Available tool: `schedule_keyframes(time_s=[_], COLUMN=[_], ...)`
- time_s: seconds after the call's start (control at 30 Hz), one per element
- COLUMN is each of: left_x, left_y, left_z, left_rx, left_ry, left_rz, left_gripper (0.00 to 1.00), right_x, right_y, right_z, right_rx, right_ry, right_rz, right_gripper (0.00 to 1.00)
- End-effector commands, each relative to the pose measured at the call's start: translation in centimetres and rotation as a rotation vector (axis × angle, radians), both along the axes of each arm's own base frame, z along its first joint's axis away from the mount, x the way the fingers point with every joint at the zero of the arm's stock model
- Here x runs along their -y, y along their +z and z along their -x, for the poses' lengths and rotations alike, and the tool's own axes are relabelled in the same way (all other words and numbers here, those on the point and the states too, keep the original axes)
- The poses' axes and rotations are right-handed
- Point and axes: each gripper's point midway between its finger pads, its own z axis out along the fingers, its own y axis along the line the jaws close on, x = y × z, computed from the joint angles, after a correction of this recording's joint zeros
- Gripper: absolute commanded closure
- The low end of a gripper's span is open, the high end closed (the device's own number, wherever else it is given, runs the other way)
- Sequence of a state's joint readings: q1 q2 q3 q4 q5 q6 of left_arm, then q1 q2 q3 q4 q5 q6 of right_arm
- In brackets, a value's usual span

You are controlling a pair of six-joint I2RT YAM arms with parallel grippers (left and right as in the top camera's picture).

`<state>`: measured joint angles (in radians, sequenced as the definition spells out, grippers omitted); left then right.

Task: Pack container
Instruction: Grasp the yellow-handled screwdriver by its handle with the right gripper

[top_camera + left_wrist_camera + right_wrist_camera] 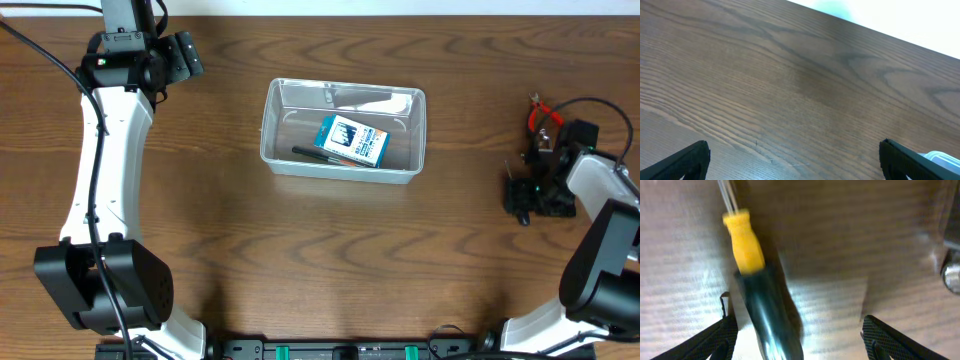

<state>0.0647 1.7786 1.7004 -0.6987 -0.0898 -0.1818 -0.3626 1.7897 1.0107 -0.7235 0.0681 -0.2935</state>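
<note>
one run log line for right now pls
left tool open above table | right tool open around screwdriver on table | container holds blue-and-white box, black pen

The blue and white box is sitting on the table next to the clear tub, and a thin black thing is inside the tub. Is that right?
Not quite. The blue and white box lies inside the clear tub, beside the thin black thing, not on the table. The overhead view shows it.
</note>
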Motion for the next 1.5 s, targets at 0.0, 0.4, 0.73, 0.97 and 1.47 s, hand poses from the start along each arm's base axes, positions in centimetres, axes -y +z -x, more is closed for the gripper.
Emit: schedule_keyframes(time_s=[0.0, 0.4, 0.73, 0.97, 1.47], left_x=[-0.4, -0.4, -0.4, -0.4, -0.4], left_y=[-0.4, -0.4, -0.4, -0.4, -0.4], left_z=[-0.2, -0.2, -0.2, -0.2, -0.2], left_rx=[-0.012, -0.012, -0.012, -0.012, -0.012], left_ry=[0.003, 0.003, 0.003, 0.003, 0.003], left_rz=[-0.020, -0.020, -0.020, -0.020, -0.020], left_gripper=[0.02, 0.02, 0.02, 0.02, 0.02], right_x=[0.6, -0.8, -1.3, -1.3, 0.4], right_y=[0.0, -1.3, -1.8, -1.8, 0.7], right_z=[1.0, -0.5, 0.4, 0.6, -2.8], right_rx=[-0.011, 0.082, 0.062, 0.055, 0.141], right_ry=[0.054, 0.201, 0.154, 0.120, 0.069], right_rz=[0.027, -0.030, -0.053, -0.056, -0.002], right_gripper=[0.18, 0.36, 0.71, 0.79, 0.99])
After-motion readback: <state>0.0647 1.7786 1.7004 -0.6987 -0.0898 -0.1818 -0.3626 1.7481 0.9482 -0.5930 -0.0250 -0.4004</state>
